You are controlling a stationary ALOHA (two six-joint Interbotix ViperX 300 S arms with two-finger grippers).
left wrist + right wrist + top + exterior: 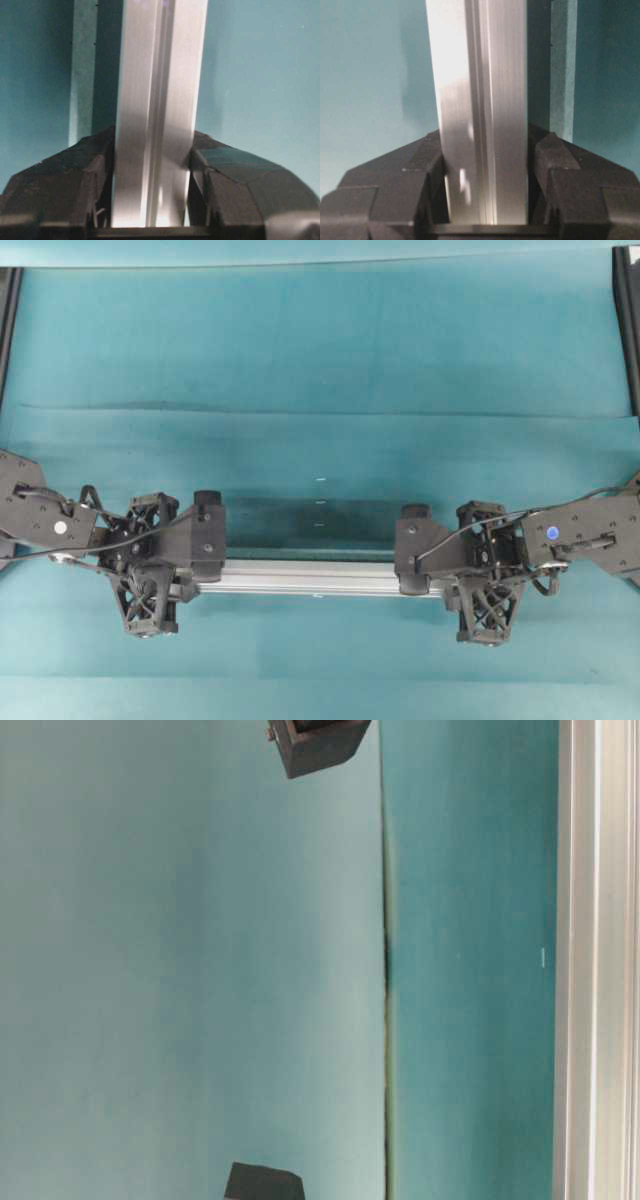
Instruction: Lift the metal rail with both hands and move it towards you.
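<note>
1. The left gripper (pixel 192 583), lower left of the overhead view, is clamped on the metal rail (pixel 310 579).
2. The right gripper (pixel 428 585), lower right, clamps the other end.
3. The rail lies level across the lower middle, over the teal table (pixel 320 370).

Grooved silver metal rail (pixel 315 578) (lengthwise, level) across teal table.

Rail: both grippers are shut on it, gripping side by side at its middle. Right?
Not the middle. The overhead view shows the left gripper and right gripper shut on opposite ends of the rail, with bare rail between them.
</note>
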